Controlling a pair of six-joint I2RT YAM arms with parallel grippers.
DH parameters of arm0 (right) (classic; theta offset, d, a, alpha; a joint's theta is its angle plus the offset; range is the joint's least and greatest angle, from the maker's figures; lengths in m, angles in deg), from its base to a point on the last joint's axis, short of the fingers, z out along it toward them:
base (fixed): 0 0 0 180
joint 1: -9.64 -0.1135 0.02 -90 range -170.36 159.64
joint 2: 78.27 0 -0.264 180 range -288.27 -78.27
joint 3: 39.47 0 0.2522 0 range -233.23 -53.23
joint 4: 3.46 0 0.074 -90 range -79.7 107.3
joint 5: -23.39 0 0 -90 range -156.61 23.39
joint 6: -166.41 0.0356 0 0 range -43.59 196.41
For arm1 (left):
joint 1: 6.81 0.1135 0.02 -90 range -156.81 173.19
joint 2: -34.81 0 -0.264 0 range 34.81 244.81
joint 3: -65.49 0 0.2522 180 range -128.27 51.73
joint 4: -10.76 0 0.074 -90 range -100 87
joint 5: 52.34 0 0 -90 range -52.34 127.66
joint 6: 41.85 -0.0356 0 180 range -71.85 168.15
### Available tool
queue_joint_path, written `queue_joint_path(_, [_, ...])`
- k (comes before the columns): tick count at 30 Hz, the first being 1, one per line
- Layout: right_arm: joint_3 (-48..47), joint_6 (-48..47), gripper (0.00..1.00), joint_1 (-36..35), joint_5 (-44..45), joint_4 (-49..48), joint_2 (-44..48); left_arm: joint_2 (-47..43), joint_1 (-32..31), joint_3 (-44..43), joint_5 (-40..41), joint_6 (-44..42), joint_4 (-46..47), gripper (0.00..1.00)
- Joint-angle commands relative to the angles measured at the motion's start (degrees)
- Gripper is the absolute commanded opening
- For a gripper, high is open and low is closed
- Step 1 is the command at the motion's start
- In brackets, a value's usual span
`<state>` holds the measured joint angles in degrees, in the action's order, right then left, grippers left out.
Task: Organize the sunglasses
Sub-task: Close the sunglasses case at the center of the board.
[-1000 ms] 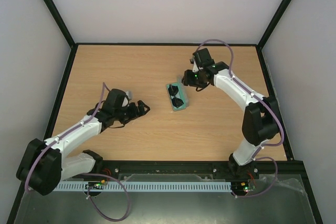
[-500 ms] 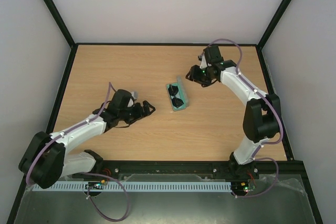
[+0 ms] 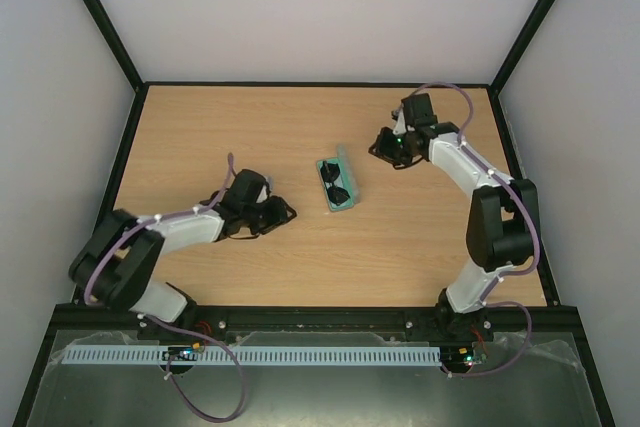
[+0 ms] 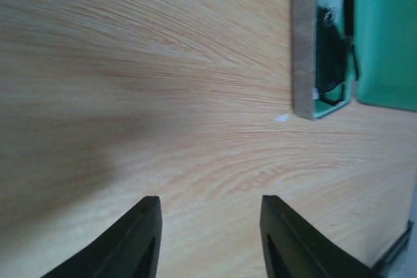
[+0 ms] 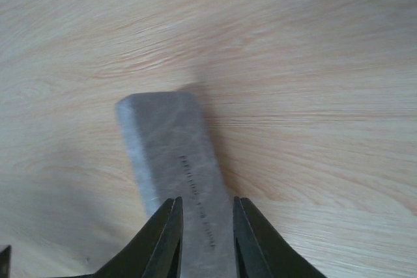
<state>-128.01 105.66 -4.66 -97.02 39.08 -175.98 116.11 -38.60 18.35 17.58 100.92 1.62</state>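
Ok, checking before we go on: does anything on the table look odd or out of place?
Nothing looks damaged or spilled. The sunglasses lie inside the case, which sits open and slightly askew on the table.

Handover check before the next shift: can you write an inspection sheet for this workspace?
Surface: wooden table, no damage seen.
Job's things: sunglasses lying in the open case.
Clutter: none seen.
Claws: left claw open above bare wood; right claw short of the case, not gripping it.
Cables: purple cable along each arm.
Surroundings: pale walls, black frame.
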Motion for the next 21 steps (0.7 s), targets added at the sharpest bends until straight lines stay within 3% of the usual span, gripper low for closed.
queue_joint_path(1, [3.63,1.63,0.18,1.89,-1.86,-4.49,1.02,8.14,0.42,-3.53,-2.65,-0.85,5.28,0.38])
queue_joint_path(5, [4.37,2.68,0.09,1.91,-5.61,-7.06,-1.76,16.96,0.79,-8.69,-2.80,-1.92,5.20,0.25])
queue_joint_path(14, [3.03,3.26,0.12,0.22,-8.68,-7.78,-5.50,28.20,2.08,-21.01,-2.80,-3.83,2.56,0.22])
queue_joint_path(21, [3.37,2.78,0.12,-4.64,-8.99,-8.47,-6.49,33.54,1.97,-25.48,-2.81,-4.52,1.24,0.18])
